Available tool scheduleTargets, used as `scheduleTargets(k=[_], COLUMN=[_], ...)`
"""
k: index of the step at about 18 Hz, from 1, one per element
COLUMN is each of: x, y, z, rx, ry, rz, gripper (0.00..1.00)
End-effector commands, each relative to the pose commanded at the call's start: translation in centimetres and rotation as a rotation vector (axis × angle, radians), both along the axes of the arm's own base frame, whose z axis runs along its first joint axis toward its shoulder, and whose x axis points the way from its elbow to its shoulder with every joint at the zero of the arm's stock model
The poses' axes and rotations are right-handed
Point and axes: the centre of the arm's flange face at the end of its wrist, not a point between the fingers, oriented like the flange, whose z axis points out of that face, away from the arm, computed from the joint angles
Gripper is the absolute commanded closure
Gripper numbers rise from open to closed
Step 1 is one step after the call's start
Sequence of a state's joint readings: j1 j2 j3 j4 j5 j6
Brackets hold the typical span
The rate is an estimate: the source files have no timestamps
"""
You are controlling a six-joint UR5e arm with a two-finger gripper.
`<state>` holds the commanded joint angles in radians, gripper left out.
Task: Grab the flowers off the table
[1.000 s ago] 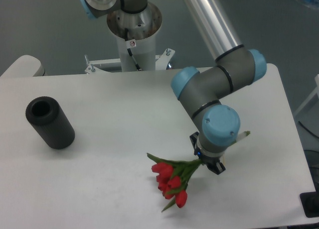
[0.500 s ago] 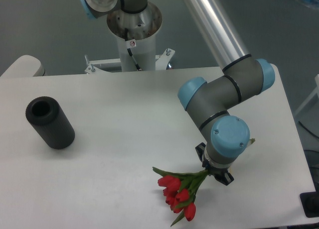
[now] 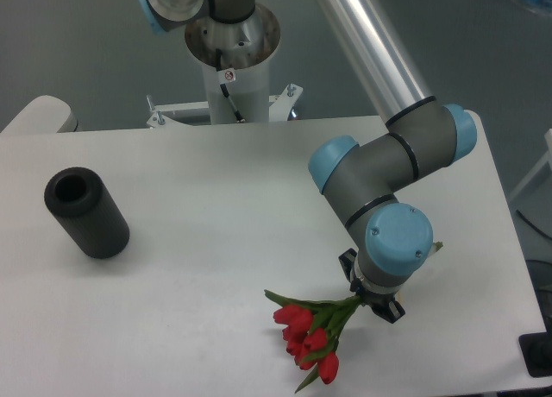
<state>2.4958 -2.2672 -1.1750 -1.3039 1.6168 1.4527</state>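
The flowers, a small bunch of red tulip buds with green leaves, are near the front right of the white table. Their pale green stems run up to the right under my wrist, and a stem end shows past it. My gripper sits over the stems just right of the buds. Its fingers are mostly hidden under the blue wrist joint, and it looks shut on the stems. I cannot tell whether the buds touch the table or hang just above it.
A black cylinder stands at the left of the table. The arm's white base column stands behind the table's far edge. The table's front edge is close below the flowers, and its right edge is near my wrist.
My gripper has moved toward the front right of the table with the flowers following it. Most of that move came before the last half second; since then it has barely shifted.
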Motion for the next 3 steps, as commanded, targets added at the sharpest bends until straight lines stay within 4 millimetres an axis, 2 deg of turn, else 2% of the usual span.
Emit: scheduleTargets(k=[3], x=[0.04], y=[-0.03], z=[-0.13], rx=[-0.001], ry=[-0.001], rz=[0.000], gripper=[1.00])
